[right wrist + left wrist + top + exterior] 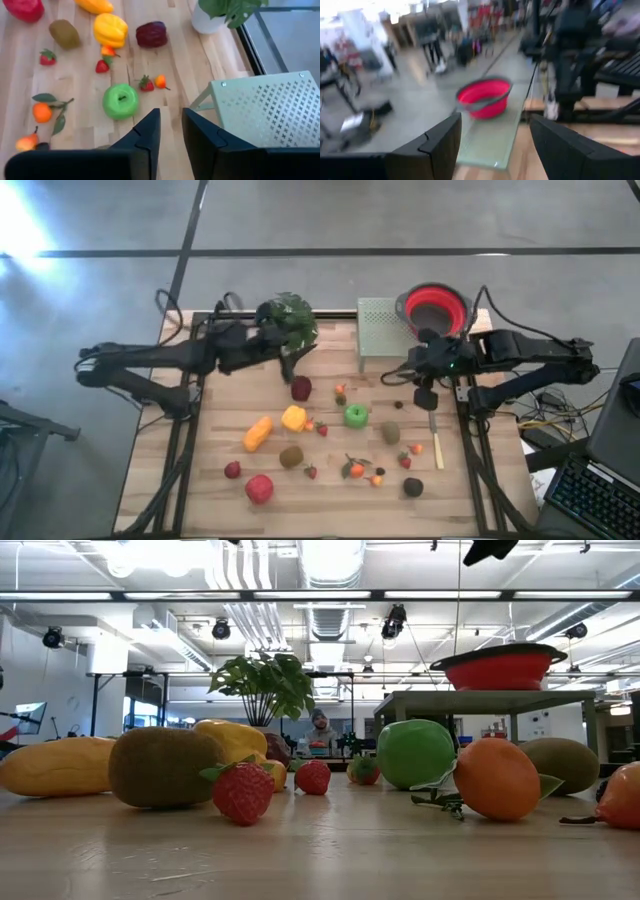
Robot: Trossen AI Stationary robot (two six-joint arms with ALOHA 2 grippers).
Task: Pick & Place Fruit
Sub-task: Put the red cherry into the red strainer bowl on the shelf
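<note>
Many toy fruits lie scattered over the wooden table (215,510), none of them in either gripper. In the high view a maroon fruit (301,388) sits nearest the potted plant (287,323), with a yellow pepper-shaped fruit (294,418) and an orange fruit (258,433) below it, a green apple (356,416) toward the middle, a brown kiwi (291,456) and a large red fruit (259,489) near the front edge, and small strawberries and a leafy orange (356,470) dotted among them. A slim knife (436,442) lies on the right side. The right gripper (425,398) hangs above the table just in front of the perforated green stand (378,330), apart from the fruit; in its wrist view the two dark fingers (145,137) stand close together with only a narrow gap between them and nothing held. The left gripper (270,345) hovers at the plant, its fingers (442,145) well apart and empty. A red bowl (436,308) rests on the stand's far right corner. In the low view a person (320,730) shows far off behind the table.
</note>
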